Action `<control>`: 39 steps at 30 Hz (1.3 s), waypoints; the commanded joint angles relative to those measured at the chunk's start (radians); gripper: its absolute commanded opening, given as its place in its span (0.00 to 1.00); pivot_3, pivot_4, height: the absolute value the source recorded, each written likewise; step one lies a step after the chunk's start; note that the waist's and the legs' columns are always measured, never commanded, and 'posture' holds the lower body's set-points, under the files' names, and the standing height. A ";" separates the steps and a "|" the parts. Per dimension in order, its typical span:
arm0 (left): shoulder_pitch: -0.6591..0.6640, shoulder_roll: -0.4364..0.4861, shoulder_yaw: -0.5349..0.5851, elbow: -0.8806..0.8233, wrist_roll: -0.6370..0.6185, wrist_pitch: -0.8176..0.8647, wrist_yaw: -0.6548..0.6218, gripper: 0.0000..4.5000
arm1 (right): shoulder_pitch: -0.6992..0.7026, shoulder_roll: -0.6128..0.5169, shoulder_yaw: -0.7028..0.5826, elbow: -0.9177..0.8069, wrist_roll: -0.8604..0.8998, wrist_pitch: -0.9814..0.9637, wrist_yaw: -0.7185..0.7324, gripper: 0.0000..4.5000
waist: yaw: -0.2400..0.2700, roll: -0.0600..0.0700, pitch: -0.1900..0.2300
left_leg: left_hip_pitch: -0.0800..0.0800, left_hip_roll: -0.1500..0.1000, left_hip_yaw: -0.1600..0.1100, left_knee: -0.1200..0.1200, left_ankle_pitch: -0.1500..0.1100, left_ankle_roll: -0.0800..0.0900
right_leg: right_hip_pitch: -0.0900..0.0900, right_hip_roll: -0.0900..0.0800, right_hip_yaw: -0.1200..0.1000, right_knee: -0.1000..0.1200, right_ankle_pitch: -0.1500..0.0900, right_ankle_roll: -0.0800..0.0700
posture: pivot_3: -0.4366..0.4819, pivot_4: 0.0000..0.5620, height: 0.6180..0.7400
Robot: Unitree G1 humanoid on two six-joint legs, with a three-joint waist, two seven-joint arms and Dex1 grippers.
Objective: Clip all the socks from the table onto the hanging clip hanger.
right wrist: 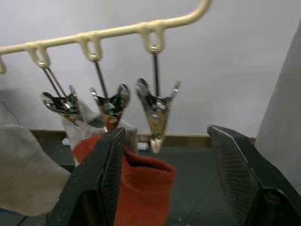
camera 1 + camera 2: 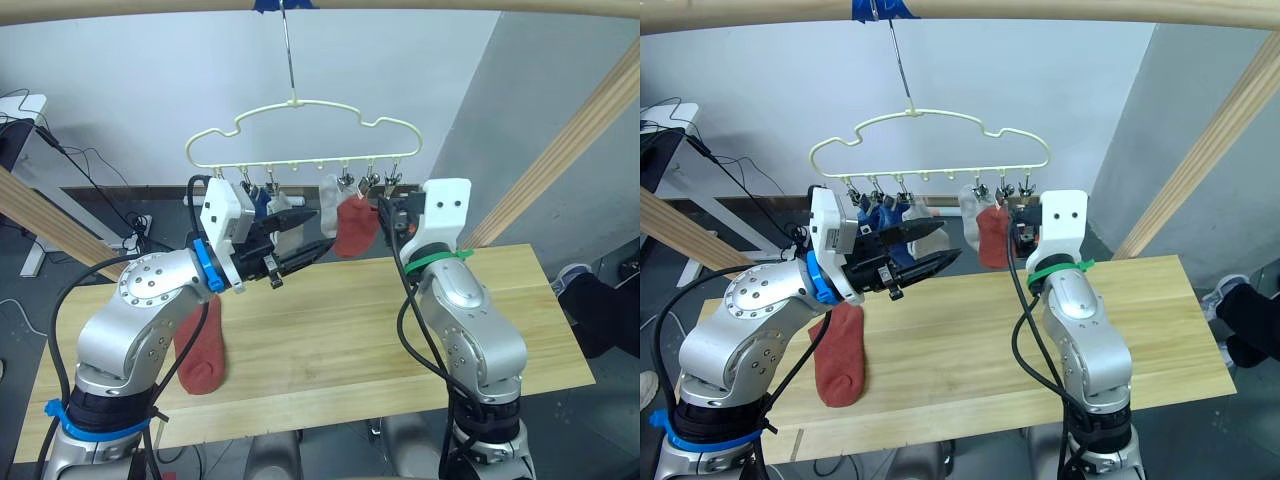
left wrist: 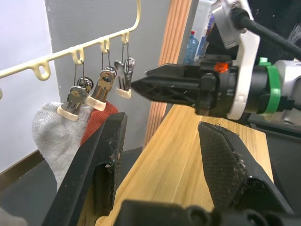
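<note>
Our right gripper (image 1: 162, 179) stands with its jaws wide apart and nothing between them, raised just beside the end clip (image 1: 155, 110) of the clip hanger (image 2: 300, 105). Our left gripper (image 3: 160, 165) is likewise spread open and empty, held level under the middle of the hanger and pointing toward the right one.

We judge five socks already hung: blue (image 2: 258, 198), two light grey (image 2: 330, 195) and one rust-red sock (image 2: 355, 228). The last rust-red sock (image 2: 200, 345) lies on the table (image 2: 330, 340), near its left end, partly behind our left arm. The step in hand is therefore between socks. The next move calls for one gripper to descend to that sock, pinch its cuff, and lift it to the vacant end clip while the other presses that clip open.

The right wrist view confirms the end clip hangs empty, which the head views leave cluttered. The head views alone locate the sock on the table.
</note>
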 commanded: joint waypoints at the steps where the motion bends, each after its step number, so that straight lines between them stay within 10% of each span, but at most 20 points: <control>1: -0.017 -0.024 0.024 -0.020 -0.044 -0.013 -0.003 0.59 | -0.033 0.020 0.001 0.021 -0.019 -0.058 -0.015 0.64 | 0.001 0.000 0.000 | 0.000 0.000 0.000 0.000 0.000 0.000 | 0.000 0.000 0.000 0.000 0.000 0.000 | 0.39 0.44 1.00; 39: -0.013 -0.021 -0.008 -0.012 -0.008 -0.059 -0.036 0.59 | -0.157 0.147 -0.088 0.160 -0.026 -0.136 -0.137 0.64 | 0.000 0.000 0.000 | 0.000 0.000 0.000 0.000 0.000 0.000 | 0.000 0.000 0.000 0.001 0.000 -0.001 | 0.39 0.44 1.00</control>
